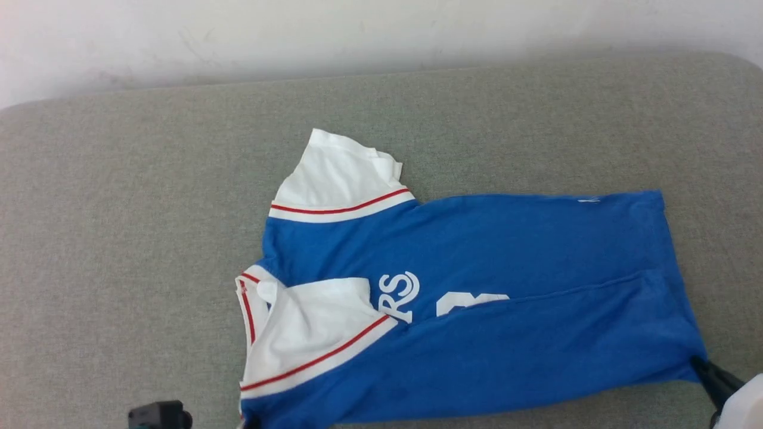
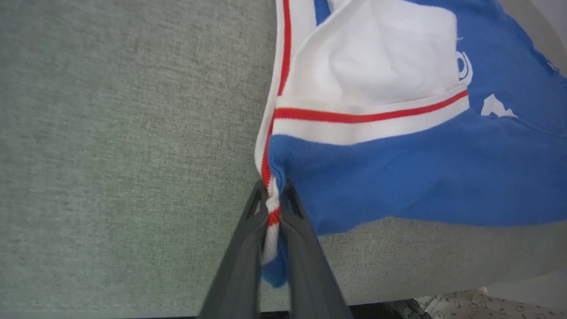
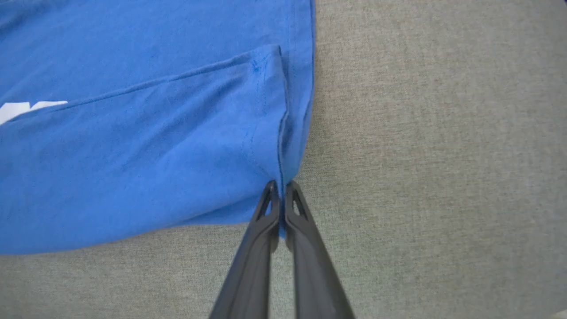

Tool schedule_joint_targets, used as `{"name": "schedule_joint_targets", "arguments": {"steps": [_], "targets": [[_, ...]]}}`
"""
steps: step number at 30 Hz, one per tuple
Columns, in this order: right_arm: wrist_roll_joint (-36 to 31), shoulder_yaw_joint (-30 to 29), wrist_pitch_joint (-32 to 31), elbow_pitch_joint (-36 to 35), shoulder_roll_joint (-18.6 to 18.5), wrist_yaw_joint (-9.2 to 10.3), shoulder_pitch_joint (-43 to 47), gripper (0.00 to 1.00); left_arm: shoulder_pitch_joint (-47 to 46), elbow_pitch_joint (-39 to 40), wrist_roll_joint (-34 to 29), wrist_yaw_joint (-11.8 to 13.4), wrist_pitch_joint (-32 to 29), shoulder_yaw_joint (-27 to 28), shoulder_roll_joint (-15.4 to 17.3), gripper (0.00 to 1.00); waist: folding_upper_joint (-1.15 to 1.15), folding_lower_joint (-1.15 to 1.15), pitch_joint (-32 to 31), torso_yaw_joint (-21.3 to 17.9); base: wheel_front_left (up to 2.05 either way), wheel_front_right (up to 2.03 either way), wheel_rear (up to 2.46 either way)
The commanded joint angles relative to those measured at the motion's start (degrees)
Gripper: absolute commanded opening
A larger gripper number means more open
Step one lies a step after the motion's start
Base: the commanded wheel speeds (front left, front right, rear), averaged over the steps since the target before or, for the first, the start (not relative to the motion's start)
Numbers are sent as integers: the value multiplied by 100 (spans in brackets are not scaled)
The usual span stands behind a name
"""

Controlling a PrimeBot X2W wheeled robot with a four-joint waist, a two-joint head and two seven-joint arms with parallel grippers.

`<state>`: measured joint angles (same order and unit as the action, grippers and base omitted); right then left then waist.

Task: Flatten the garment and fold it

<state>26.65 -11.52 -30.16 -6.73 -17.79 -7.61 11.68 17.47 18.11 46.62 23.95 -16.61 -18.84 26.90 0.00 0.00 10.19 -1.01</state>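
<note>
both hands are on the shirt (image 1: 477,250) here, which lies sideways across the middle of the tabletop (image 1: 119,238), its near long side doubled over toward the tabletop's far edge. the left hand (image 2: 273,195) is clamped narrow on the twisted red-and-white collar trim (image 2: 268,159), and the right hand (image 3: 280,190) is pinched tight on the blue hem corner, both nearest the tabletop's front edge. gripping the two ends likely keeps that fold line taut and straight. the near sleeve (image 1: 316,328) sits tucked over the chest, while the other sleeve (image 1: 340,179) sticks out toward the tabletop's back edge. white lettering (image 1: 400,295) reads "rs", then a half-covered shape i can't make out.
</note>
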Motion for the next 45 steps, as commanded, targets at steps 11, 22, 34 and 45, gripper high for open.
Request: {"name": "schedule_joint_targets", "arguments": {"steps": [11,22,34,45], "targets": [[-5,196,288,216,45,12,-129,100,-469,-899,118,-394,428,-29,-381,100,0,0,-83,27,0,0,0],[-308,-265,846,-759,-19,12,-850,100,-1742,164,-728,-250,1379,888,229,100,0,0,295,-127,0,0,0],[-767,223,1170,-926,200,12,-1885,100,-5731,-802,-1666,-1363,-24,-301,701,100,0,0,1543,-425,0,0,0],[-698,502,1373,-637,195,12,-2127,100,-7214,-2774,-1457,-2383,-1591,-1211,480,100,0,0,1997,-737,0,0,0]]}}
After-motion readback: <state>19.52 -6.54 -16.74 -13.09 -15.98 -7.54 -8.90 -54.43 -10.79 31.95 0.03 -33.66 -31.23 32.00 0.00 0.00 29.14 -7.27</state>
